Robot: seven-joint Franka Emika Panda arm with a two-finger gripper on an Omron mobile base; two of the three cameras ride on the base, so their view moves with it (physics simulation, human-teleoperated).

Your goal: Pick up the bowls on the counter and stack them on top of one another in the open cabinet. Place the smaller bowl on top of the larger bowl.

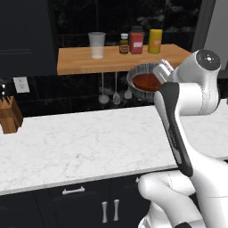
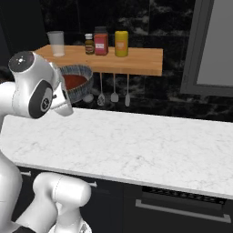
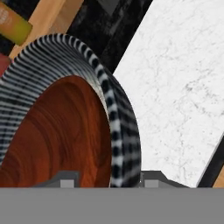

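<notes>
My gripper (image 3: 108, 183) is shut on the rim of the larger bowl (image 3: 116, 127), a deep grey, mottled bowl that hangs tilted in the air. Reddish-brown fills its inside (image 3: 57, 140), which looks like the smaller bowl lying in it, though I cannot tell for sure. From the left base the bowl (image 1: 143, 80) hangs just below the front edge of the light-brown shelf (image 1: 80, 62), over the back of the marble counter (image 1: 89, 142), with the hand (image 1: 162, 71) at its right rim. The right base shows the bowl (image 2: 75, 81) left of centre, below the shelf (image 2: 141, 59).
On the shelf stand a clear glass (image 1: 96, 44), a small brown bottle (image 1: 124, 43), a red jar (image 1: 136, 40) and a yellow jar (image 1: 155, 41). Utensils (image 1: 116, 91) hang under it. A knife block (image 1: 9, 116) sits at the counter's far left.
</notes>
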